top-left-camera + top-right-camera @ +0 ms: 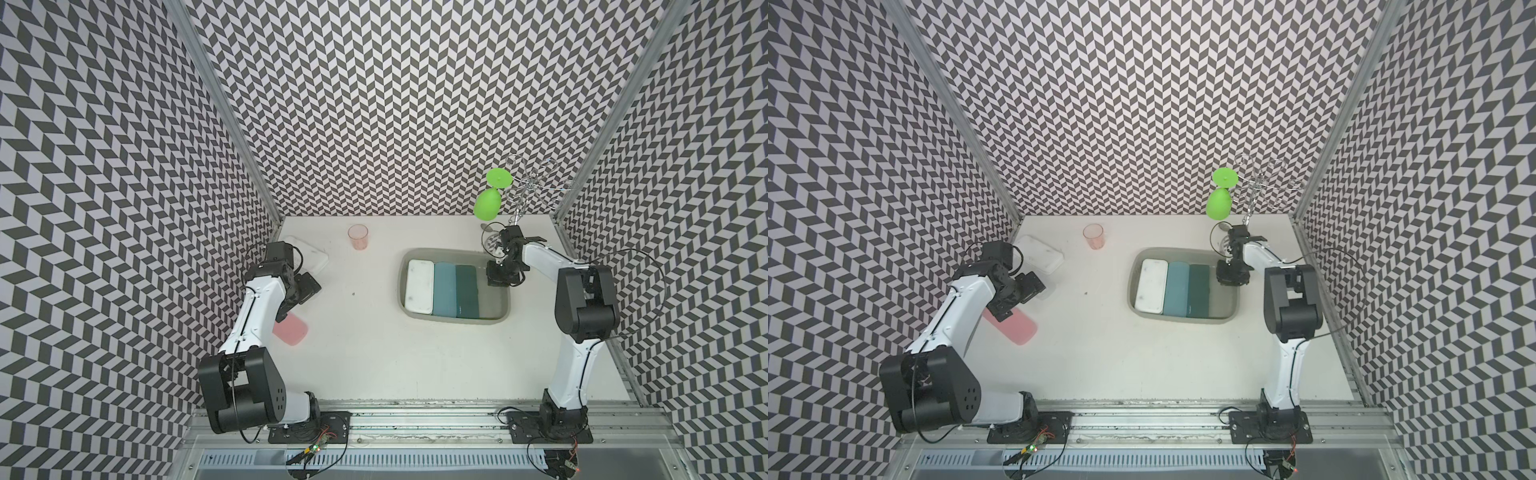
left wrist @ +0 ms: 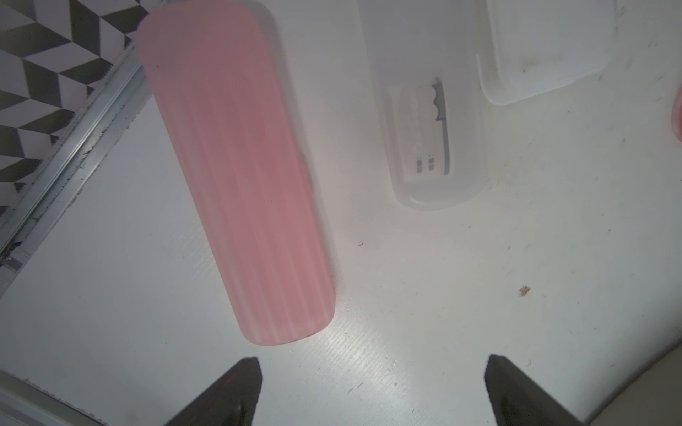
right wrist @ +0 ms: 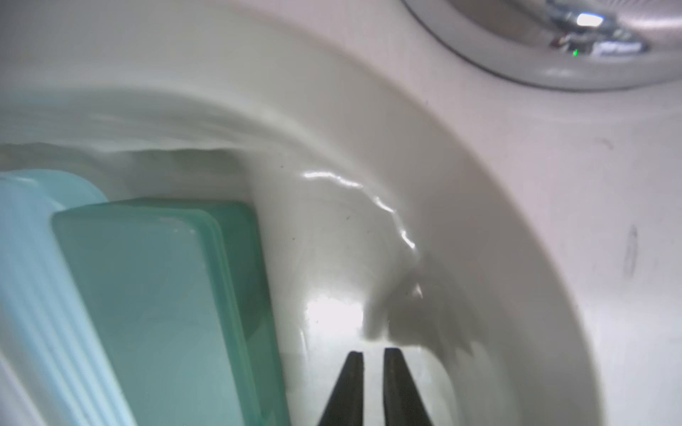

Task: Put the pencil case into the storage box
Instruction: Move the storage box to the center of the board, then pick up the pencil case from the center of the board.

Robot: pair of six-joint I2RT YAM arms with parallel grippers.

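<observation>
- I see a white bench (image 1: 374, 357), scuffed and speckled, closed on three sides by black-and-white chevron walls (image 1: 374, 104).
- The pink pencil case (image 2: 240, 177) lies flat on the bench near the left wall, well apart from the storage box (image 1: 453, 322).
- The left claw (image 2: 372, 369) hangs released above the bench, just off the case's end.
- The right claw (image 3: 373, 354), parted by a thin slit and grasping nothing, is inside the box beside a green case (image 3: 158, 295).

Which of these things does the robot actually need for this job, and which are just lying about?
For the job: storage box; pink pencil case; frosted case, probably; white case, teal case, dark green case, already inside.
Lying about: pink cup; green glass; wire rack.
</observation>
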